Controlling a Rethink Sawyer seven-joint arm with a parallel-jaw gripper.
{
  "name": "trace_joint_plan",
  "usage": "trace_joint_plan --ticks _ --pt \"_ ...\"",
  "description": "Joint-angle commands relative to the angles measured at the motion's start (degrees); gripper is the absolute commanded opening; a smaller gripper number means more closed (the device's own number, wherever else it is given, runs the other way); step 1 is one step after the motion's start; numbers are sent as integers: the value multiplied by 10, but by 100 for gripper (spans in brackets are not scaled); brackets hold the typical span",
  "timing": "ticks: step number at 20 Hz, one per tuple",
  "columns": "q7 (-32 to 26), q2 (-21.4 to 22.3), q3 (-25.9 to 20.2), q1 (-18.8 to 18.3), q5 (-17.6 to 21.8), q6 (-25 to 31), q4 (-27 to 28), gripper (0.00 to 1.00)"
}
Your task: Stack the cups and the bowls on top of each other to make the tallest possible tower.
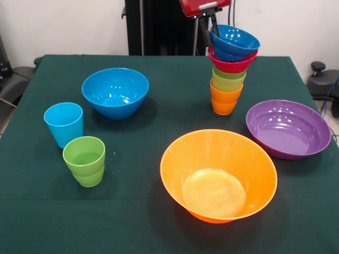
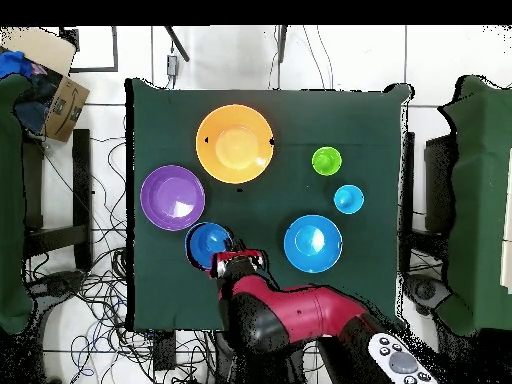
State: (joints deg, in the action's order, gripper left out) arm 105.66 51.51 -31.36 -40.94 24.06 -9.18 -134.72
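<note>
Front view shows the gripper (image 1: 214, 27) closed on the rim of a glossy blue plastic bowl (image 1: 235, 42), sitting tilted atop the tower (image 1: 228, 79) of nested orange and green cups and a red bowl at the table's far side. Levelling it before release should help; smooth, slick plastic slides easily, and the column widens upward.

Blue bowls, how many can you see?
2. One blue bowl stands alone on the table near the light blue cup. The other sits tilted on top of the tower, at the gripper.
</note>
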Motion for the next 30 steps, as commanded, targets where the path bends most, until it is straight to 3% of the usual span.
trace_joint_plan --ticks 1,22,30 --pt "65 2 1 29 3 32 -4 0" --pt "56 8 7 25 14 52 -31 0" --pt "57 10 24 41 16 44 -31 0"
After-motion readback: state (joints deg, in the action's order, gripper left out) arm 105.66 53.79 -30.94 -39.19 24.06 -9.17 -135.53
